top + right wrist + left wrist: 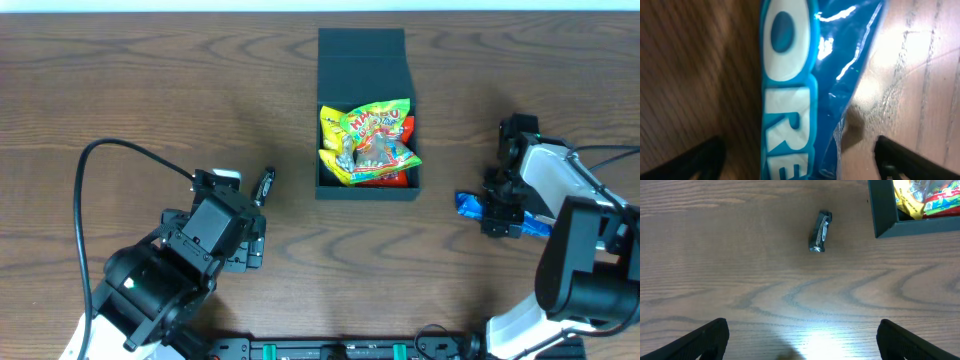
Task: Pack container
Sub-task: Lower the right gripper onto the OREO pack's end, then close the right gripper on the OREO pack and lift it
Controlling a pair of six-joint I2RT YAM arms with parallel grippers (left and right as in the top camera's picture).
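From overhead, you have the container (367, 192) at the middle of the far half of the wood-grain table (120, 80). It is a square, matte, teal-black cardboard box, and its flap lid (361, 52) is folded back flat toward the far edge. Crinkly snack packets fill it: a glossy yellow-green packet (372, 138) on top and a red packet (402, 180) showing at the near right corner. A small dark wrapper (264, 185) lies to the box's left. To its right, your right gripper (502, 212) sits over a blue packet (468, 205).

In the left wrist view, your left gripper (802, 342) is spread wide and holds nothing. The dark, slightly twisted wrapper lies on bare table well ahead of it, and the box corner is at upper right.

In the right wrist view, shiny blue film with white letters "ORE" runs down the middle of the frame. The fingers (700, 160) stand apart on either side of the packet, not pinching it.
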